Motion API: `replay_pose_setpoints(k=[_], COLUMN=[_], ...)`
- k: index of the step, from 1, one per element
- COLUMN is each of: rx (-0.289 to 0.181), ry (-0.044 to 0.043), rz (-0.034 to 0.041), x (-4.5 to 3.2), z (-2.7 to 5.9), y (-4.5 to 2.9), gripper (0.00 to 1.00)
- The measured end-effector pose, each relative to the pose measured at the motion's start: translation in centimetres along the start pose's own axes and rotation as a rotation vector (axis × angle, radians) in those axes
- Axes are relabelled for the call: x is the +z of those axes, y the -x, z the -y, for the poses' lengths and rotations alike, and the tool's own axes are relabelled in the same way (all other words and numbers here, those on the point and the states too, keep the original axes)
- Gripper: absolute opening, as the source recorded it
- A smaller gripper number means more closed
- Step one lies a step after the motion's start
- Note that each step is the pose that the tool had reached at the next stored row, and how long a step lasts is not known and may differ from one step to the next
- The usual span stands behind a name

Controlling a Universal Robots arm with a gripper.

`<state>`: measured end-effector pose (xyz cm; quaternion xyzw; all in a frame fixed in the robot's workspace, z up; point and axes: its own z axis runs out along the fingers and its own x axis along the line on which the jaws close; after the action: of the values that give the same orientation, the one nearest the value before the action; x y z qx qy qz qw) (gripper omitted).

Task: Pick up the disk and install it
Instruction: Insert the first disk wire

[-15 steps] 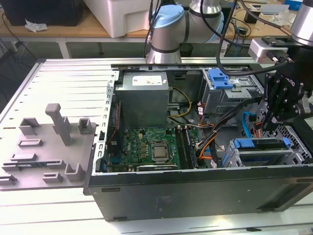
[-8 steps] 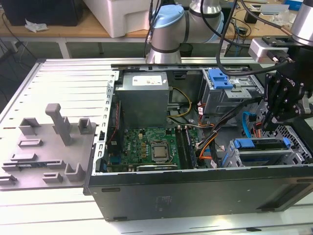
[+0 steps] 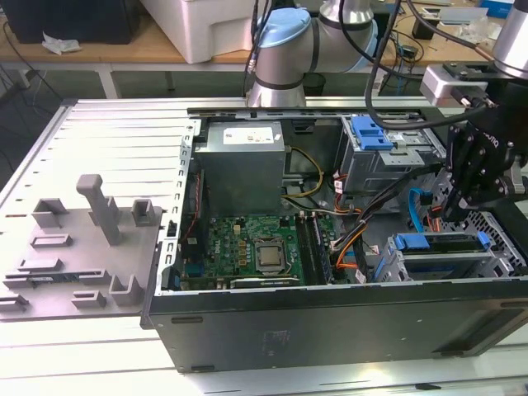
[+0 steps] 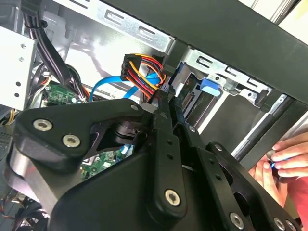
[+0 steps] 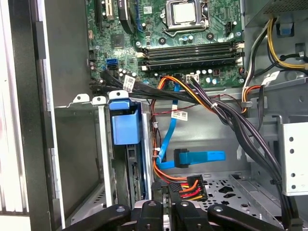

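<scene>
Case [image 3: 330,322]: open and on its side, so the bays are reachable from above.
Disk [image 3: 437,242]: in the bay slot at the exterior view's right, blue rail up, looks seated.
Gripper [image 3: 451,213]: just above the disk's end, fingers nearly together, on the power plug.
Power plug [image 5: 192,185]: between the fingertips.
Room: tight, with the bay wall on one side and cables on the other.
Hand [image 4: 288,163]: a person's, outside the case edge.

disk [image 3: 437,242] | blue plastic carrier rail uppermost, silver body mostly hidden | on edge, slotted into grey drive bay [image 3: 389,266] | exterior view's right, low
</scene>
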<state>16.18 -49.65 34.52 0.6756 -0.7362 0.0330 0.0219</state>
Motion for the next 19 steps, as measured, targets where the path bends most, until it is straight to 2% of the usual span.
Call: replay_pose_setpoints(k=[3,9,12,16,19], rx=[0.003,0.023,0.036,0.050,0.051], ry=[0.0007,0.0032,0.0050,0.0077,0.0083], rz=[0.0058,0.0114,0.0188,0.0345,0.0360], x=[0.03,0.06,0.07,0.09,0.10], z=[0.03,0.06,0.07,0.10,0.10], y=[-0.32,-0.73,-0.85,-1.12,-1.19], gripper=[0.16,0.16,0.16,0.16,0.16])
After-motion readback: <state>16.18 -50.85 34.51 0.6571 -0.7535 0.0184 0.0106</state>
